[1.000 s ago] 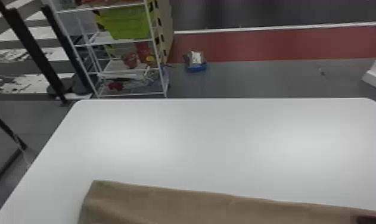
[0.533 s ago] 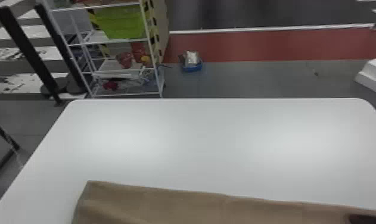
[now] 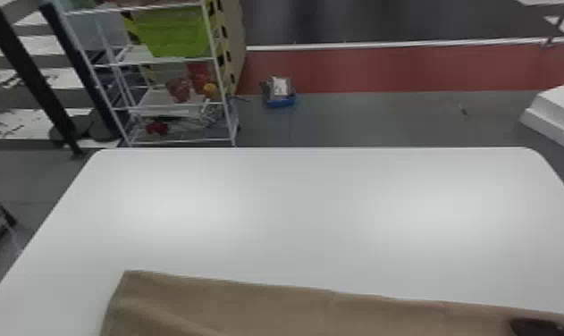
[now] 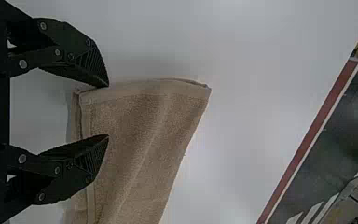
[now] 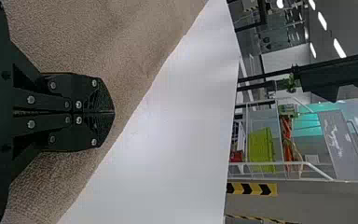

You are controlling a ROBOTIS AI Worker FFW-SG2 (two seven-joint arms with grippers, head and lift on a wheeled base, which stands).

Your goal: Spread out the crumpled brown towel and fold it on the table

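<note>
Brown towel (image 3: 294,308): long axis crosswise, nearer rightward. Left end effector (image 4: 108,110) partly open, empty; right end effector (image 3: 537,327) closed, hold unclear.

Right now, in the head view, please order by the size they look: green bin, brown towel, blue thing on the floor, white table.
1. White table
2. Brown towel
3. Green bin
4. Blue thing on the floor

The towel (image 3: 249,308) lies on the near part of the table (image 3: 294,214); behind the table's left part stands a rack (image 3: 182,141), a bin (image 3: 173,33) on it; behind the table's middle, a small container (image 3: 279,102) sits on the floor (image 3: 374,120).
</note>
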